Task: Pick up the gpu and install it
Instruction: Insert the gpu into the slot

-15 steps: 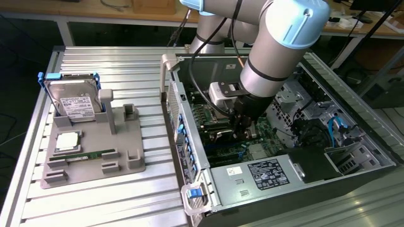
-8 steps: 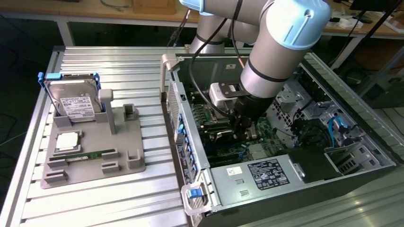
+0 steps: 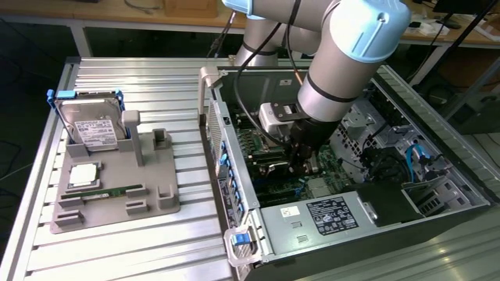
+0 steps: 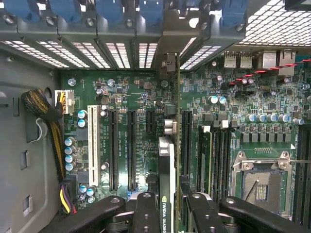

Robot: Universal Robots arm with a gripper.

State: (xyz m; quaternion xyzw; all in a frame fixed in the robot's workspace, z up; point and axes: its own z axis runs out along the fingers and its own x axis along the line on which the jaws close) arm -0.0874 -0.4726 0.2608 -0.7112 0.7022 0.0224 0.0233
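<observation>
The gpu [image 4: 166, 170] appears edge-on in the wrist view, a thin dark card with a green-lettered label along its edge. Its silver bracket end [image 4: 170, 63] reaches the case's rear slot openings. My gripper [image 4: 171, 206] is shut on the card, with a black finger [image 4: 146, 213] on either side. The card stands upright over the motherboard [image 4: 126, 97], in line with a long black expansion slot [image 4: 186, 141]. Whether it is seated in the slot I cannot tell. In the exterior view my gripper [image 3: 301, 161] is low inside the open computer case [image 3: 234, 193], and the arm hides most of the card.
Outside the case, on the exterior view's left, a grey fixture [image 3: 117, 193] holds a silver hard drive [image 3: 93, 126], a processor [image 3: 84, 174] and a green memory stick [image 3: 109, 192]. Inside are the power supply [image 3: 328, 213], a white slot [image 4: 92, 145], the processor socket [image 4: 262, 179] and a cable bundle [image 4: 43, 109].
</observation>
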